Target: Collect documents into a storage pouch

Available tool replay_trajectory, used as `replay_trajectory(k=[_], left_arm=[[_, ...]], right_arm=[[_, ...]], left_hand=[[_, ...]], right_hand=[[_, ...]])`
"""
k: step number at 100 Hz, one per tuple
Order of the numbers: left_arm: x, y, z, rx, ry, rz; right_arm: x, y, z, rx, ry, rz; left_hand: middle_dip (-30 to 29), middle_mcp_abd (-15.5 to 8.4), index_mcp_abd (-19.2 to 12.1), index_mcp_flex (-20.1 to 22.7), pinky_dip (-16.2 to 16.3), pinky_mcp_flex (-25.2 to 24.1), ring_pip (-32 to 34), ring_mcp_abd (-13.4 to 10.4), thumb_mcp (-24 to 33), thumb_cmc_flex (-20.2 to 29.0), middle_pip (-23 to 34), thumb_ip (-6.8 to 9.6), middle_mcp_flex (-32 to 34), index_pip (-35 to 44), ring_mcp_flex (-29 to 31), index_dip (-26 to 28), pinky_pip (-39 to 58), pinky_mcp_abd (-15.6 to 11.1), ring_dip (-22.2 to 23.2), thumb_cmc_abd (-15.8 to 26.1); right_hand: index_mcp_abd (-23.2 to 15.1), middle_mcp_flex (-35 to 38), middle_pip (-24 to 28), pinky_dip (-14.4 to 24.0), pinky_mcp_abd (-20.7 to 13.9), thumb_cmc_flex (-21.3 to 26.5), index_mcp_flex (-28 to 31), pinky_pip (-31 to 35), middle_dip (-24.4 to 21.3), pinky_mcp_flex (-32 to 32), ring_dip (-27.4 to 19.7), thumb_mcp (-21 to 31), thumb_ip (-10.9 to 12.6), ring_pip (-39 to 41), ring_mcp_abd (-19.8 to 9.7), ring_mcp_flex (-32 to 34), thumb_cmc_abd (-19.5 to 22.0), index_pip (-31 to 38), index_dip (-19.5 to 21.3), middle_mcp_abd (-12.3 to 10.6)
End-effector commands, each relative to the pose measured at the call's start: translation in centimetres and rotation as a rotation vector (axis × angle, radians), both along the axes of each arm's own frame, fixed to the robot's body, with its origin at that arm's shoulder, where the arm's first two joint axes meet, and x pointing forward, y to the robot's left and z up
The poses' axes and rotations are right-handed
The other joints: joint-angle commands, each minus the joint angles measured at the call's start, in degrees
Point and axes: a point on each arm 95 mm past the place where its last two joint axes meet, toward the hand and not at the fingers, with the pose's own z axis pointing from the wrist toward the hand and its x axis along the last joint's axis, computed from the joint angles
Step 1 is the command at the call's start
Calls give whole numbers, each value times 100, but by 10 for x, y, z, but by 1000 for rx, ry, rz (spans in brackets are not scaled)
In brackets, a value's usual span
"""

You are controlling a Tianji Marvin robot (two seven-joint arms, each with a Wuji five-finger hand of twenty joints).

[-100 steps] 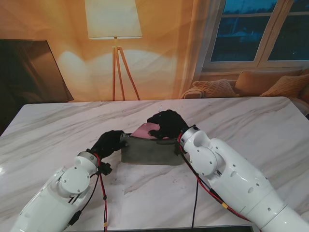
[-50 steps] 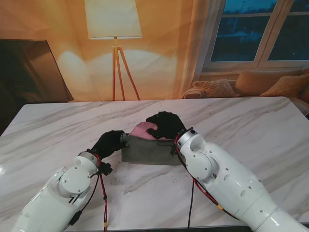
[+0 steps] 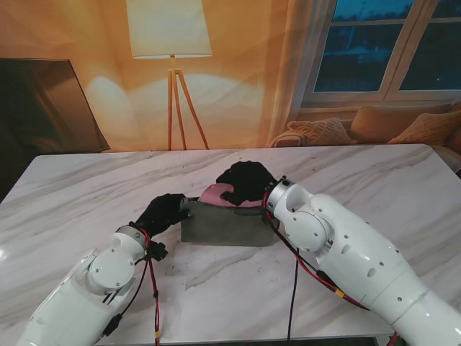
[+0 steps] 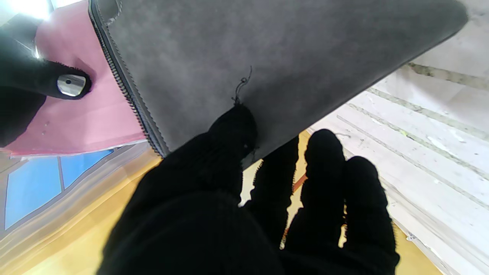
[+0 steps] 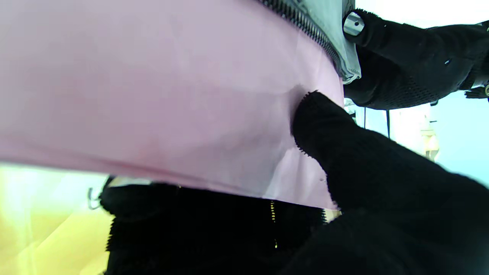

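Observation:
A grey felt pouch (image 3: 222, 225) stands on edge in the middle of the marble table (image 3: 374, 187), its zipper (image 4: 126, 95) open. My left hand (image 3: 164, 213), in a black glove, is shut on the pouch's left end, thumb pressed against the grey side (image 4: 267, 57). A pink document (image 3: 215, 193) sticks partly out of the pouch's open top. My right hand (image 3: 247, 184) is closing on that pink sheet (image 5: 153, 95), thumb on one face and fingers behind it. The sheet's lower part is hidden inside the pouch.
A floor lamp (image 3: 171, 43) on a tripod stands beyond the table's far edge. A sofa with cushions (image 3: 382, 122) sits under the window at the far right. A dark panel (image 3: 43, 108) leans at the far left.
My right hand has closed further over the pouch, around the pink sheet. The left hand and pouch have stayed put.

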Motion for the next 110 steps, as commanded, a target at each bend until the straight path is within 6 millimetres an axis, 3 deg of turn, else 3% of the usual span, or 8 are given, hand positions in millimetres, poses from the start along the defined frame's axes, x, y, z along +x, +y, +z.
replay_trajectory(k=[1,21,35,51,67,76,89,110], left_arm=[[0,-4,5,-9,-10,-19],[0,-4,5,7,-29,-26],[1,-3,5,9,-34,-28],[0,-4,4,6,-30,-30],[-1,-6,2,5,-23,-24],[-1,-6,2,4,-20,-22],[-1,-7,2,3,-19,-22],[-1,-8,1,3,-18,-30]], right_arm=[[0,6,-4,-29,12,-2],[-2,14,-12,-53,71,7],[-3,16,-16,-69,87,11],[-4,12,-15,-52,83,-3],[-4,4,-9,-22,65,-35],[-3,-1,-6,6,51,-61],[-3,-6,-2,52,28,-100],[-5,-2,-4,108,22,-121]], left_hand=[[-6,-1,-215,149,52,-112,148,227,136,-27,155,-48,96,90,93,-15,-4,-427,14,81],[-5,-54,-300,286,26,-89,53,183,224,218,-66,-70,150,190,87,21,-20,-406,-41,88],[-10,-71,-312,337,9,-87,-9,155,218,273,-169,-65,139,224,71,35,-30,-405,-82,97],[-3,-61,-312,355,-3,-97,-44,154,200,276,-224,-64,153,246,63,43,-36,-409,-110,103],[17,-65,-309,357,-9,-93,-50,170,193,277,-247,-59,170,257,70,41,-30,-401,-123,102],[27,-59,-302,352,-11,-91,-48,170,190,280,-257,-56,178,257,72,35,-28,-399,-128,103],[38,-54,-306,356,-14,-88,-41,175,188,279,-264,-55,192,265,80,34,-24,-397,-132,98],[46,-55,-306,363,-18,-82,-33,171,186,278,-275,-54,208,274,91,27,-20,-393,-137,101]], right_hand=[[-653,229,-35,63,-36,485,624,272,15,-37,66,746,450,216,-184,228,425,481,156,61],[-672,184,-169,85,-67,224,124,192,-63,-243,77,655,420,85,-96,75,410,650,-324,18],[-692,-154,-373,52,-46,-550,-670,-122,-74,-627,14,867,150,-315,10,-310,-147,1121,-879,-55],[-573,-847,-494,166,-5,-1783,-1088,-476,-476,-1076,38,1244,10,-855,111,-876,-496,724,-764,-94],[-377,-1329,-686,280,-55,-2315,-1168,-540,-590,-1193,127,1384,311,-1094,93,-1231,-424,-166,-214,-81],[-343,-1372,-659,297,-82,-2284,-1187,-541,-580,-1192,155,1455,392,-1075,60,-1232,-464,-252,-126,-80],[-548,-1009,-318,239,-189,-1400,-1213,-335,-458,-860,165,1257,-4,-842,-41,-922,-454,718,-501,-99],[-675,-15,271,87,-283,-503,-351,257,188,-20,163,1051,118,-255,-197,-113,-310,1497,-500,-35]])
